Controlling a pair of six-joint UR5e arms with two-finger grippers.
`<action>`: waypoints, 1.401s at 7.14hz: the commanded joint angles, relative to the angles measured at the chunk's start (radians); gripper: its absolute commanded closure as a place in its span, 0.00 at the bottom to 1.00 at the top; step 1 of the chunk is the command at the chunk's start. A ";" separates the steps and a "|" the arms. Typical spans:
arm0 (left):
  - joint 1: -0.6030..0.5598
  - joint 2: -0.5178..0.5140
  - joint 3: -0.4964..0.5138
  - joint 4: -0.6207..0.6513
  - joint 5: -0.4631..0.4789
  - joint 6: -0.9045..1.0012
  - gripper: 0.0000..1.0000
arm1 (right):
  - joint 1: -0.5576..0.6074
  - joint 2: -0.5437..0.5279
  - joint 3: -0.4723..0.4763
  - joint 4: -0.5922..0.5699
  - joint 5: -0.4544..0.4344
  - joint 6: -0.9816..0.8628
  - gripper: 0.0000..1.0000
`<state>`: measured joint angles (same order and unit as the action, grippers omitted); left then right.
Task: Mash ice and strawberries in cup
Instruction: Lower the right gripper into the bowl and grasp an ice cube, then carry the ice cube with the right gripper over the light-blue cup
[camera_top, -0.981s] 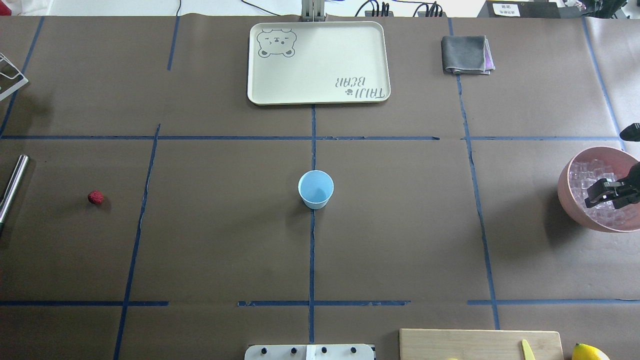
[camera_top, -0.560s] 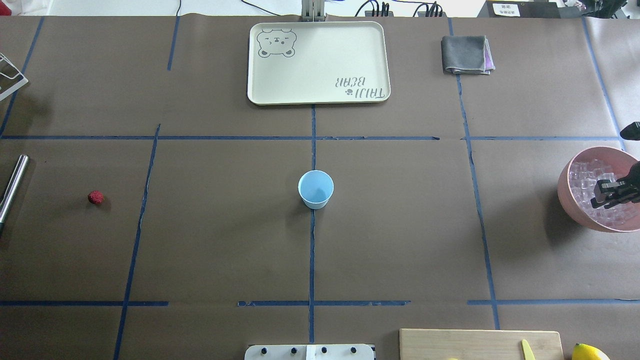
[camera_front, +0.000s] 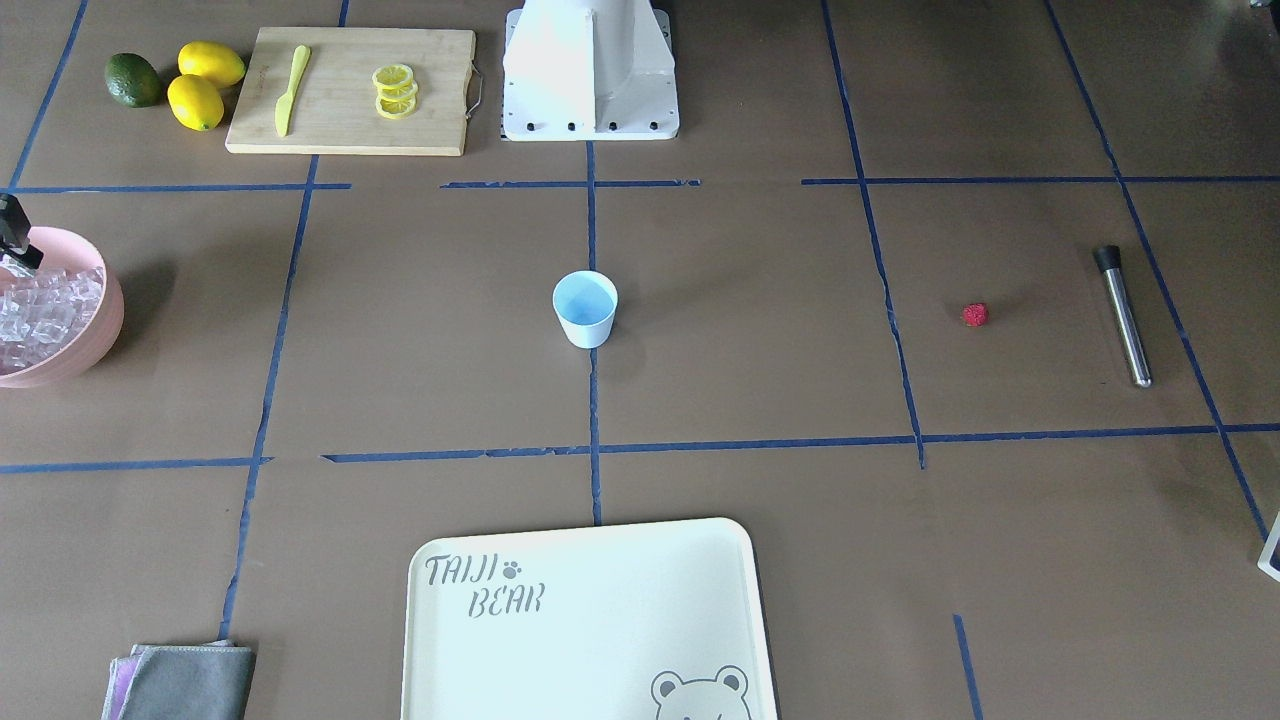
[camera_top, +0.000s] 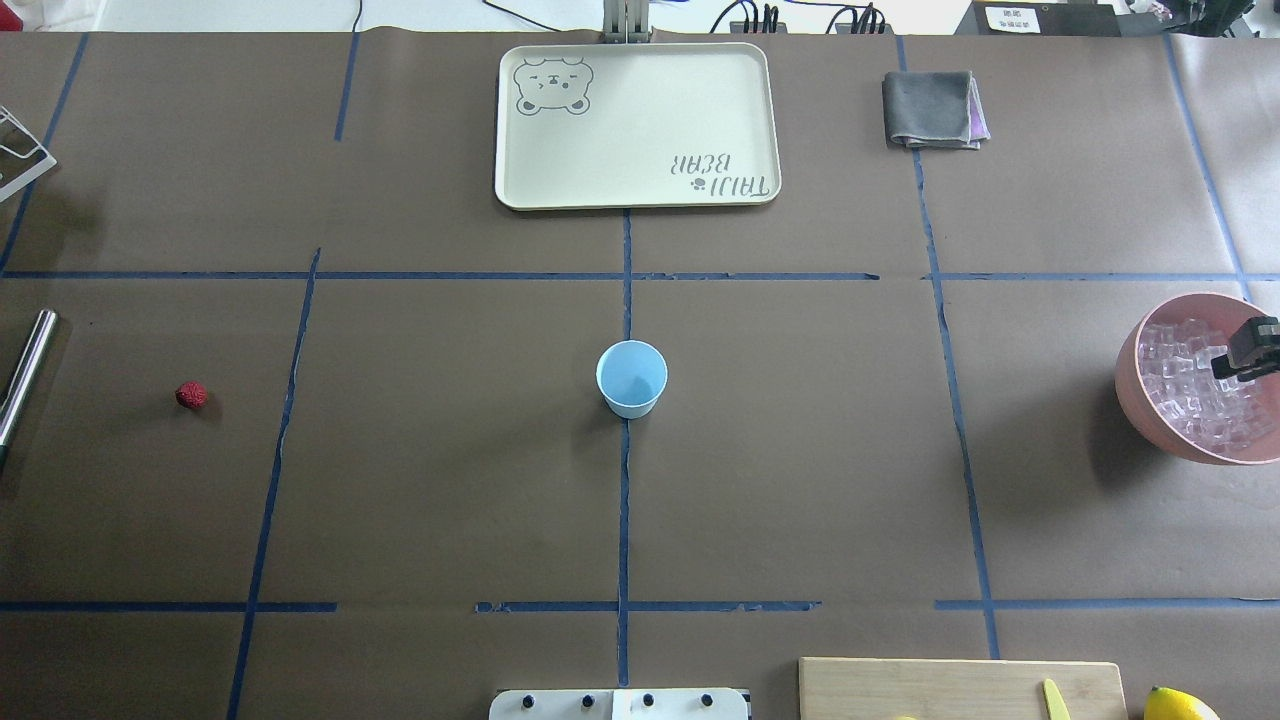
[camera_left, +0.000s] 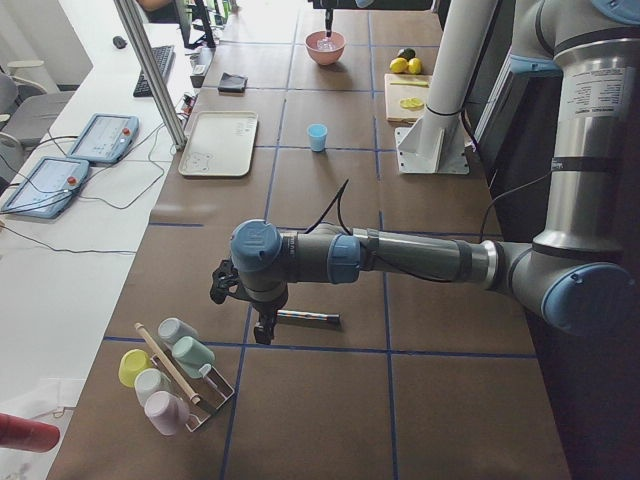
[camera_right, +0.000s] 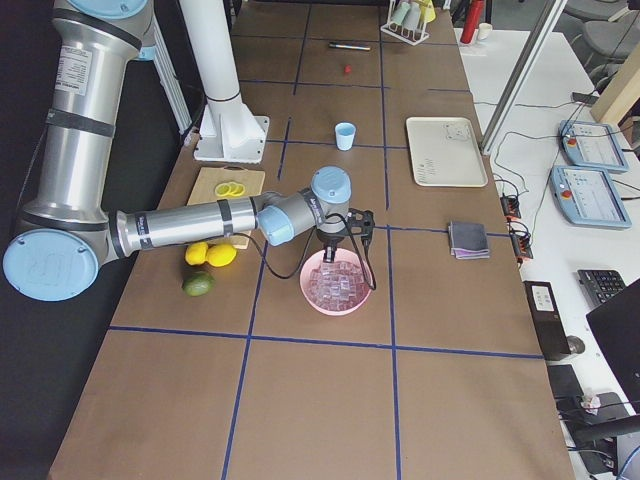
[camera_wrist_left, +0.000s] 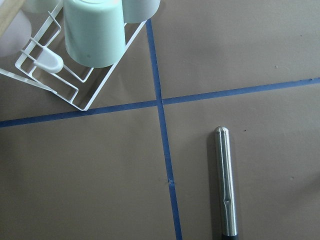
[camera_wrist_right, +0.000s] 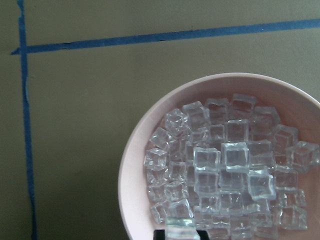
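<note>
The light-blue cup (camera_top: 631, 378) stands upright and empty at the table's middle, also in the front view (camera_front: 585, 308). The red strawberry (camera_top: 191, 394) lies far left, alone. The ice (camera_top: 1190, 400) fills the pink bowl (camera_top: 1128, 385) at the right edge. My right gripper (camera_top: 1248, 358) hangs over the bowl. In the right wrist view it (camera_wrist_right: 179, 233) is shut on one ice cube (camera_wrist_right: 179, 221) above the heap (camera_wrist_right: 225, 165). My left gripper (camera_left: 262, 325) shows only in the exterior left view, above a steel muddler (camera_wrist_left: 224, 185); I cannot tell its state.
A cream tray (camera_top: 636, 125) and a grey cloth (camera_top: 932, 108) lie at the far side. A cutting board (camera_front: 350, 90) with lemon slices and a yellow knife, two lemons (camera_front: 205, 85) and an avocado sit near my base. A cup rack (camera_wrist_left: 75, 55) stands by the muddler.
My right gripper was open among the ice in the bowl. It has closed on a cube and drawn up and toward the view's right edge. Cup and strawberry have not moved.
</note>
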<state>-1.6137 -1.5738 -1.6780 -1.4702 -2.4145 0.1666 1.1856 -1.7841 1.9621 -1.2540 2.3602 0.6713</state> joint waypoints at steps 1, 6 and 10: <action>0.000 0.000 -0.006 0.001 0.000 -0.001 0.00 | 0.003 0.082 0.032 -0.063 0.008 0.008 1.00; 0.003 -0.015 -0.006 0.004 0.003 -0.010 0.00 | -0.475 0.721 -0.021 -0.416 -0.268 0.536 0.99; 0.003 -0.015 -0.006 0.004 0.003 -0.010 0.00 | -0.690 1.023 -0.319 -0.420 -0.459 0.737 0.98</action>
<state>-1.6107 -1.5892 -1.6854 -1.4665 -2.4114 0.1565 0.5346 -0.8123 1.7071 -1.6727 1.9329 1.3858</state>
